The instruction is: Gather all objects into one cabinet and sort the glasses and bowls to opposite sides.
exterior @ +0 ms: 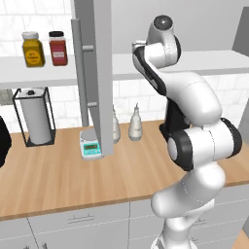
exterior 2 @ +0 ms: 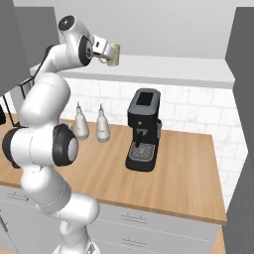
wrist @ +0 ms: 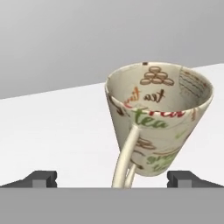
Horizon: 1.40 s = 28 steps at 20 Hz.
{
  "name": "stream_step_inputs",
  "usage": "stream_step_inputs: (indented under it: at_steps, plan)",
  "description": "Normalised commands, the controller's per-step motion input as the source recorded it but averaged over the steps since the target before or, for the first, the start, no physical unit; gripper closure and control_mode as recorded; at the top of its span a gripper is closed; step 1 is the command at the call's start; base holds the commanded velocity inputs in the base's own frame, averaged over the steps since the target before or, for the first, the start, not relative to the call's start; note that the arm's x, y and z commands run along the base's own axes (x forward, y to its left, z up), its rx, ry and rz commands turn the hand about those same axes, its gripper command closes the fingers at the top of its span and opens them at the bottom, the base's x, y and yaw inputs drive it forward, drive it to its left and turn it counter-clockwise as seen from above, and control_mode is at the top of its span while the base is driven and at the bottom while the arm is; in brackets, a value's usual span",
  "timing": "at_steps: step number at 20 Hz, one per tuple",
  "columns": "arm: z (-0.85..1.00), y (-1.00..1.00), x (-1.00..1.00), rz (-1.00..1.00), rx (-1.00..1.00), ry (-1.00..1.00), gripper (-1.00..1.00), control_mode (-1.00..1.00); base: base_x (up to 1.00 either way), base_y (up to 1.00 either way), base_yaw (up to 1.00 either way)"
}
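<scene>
A beige mottled mug [wrist: 159, 120] printed with tea lettering stands on the pale shelf board [wrist: 52, 131] of the grey cabinet, its handle [wrist: 124, 157] pointing toward the hand. My gripper [wrist: 113, 179] is open; its two fingertips [wrist: 41, 178] stand wide on either side of the handle and touch nothing. From the right base view, the same mug [exterior 2: 114, 53] sits on the shelf board [exterior 2: 173, 67] just in front of the gripper [exterior 2: 105, 50], with the arm reaching high. The bowls are out of view.
An open cabinet door [exterior: 103, 73] hangs edge-on left of the arm, another [exterior 2: 243, 124] at the right. Yellow [exterior: 32, 48] and red [exterior: 58, 47] jars stand on the shelf. Below are a paper towel holder [exterior: 34, 116], scale [exterior: 91, 146], bottles [exterior 2: 101, 126] and coffee machine [exterior 2: 143, 129].
</scene>
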Motion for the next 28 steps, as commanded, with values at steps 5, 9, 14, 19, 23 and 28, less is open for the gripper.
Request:
stream_step_inputs:
  at_steps: [5, 9, 14, 19, 23, 28]
  plan:
    - [0.0, 0.0, 0.09, 0.0, 0.0, 0.04, -1.0, -1.0, 0.0, 0.0, 0.0]
    - [0.0, 0.0, 0.0, 0.0, 0.0, 0.0, -1.0, -1.0, 0.0, 0.0, 0.0]
    - [0.0, 0.0, 0.0, 0.0, 0.0, 0.0, 1.0, -1.0, 0.0, 0.0, 0.0]
    - [0.0, 0.0, 0.0, 0.0, 0.0, 0.0, 1.0, -1.0, 0.0, 0.0, 0.0]
    - [0.0, 0.0, 0.0, 0.0, 0.0, 0.0, 1.0, -1.0, 0.0, 0.0, 0.0]
    - [0.0, -0.12, -0.37, 0.0, 0.0, 0.0, 1.0, -1.0, 0.0, 0.0, 0.0]
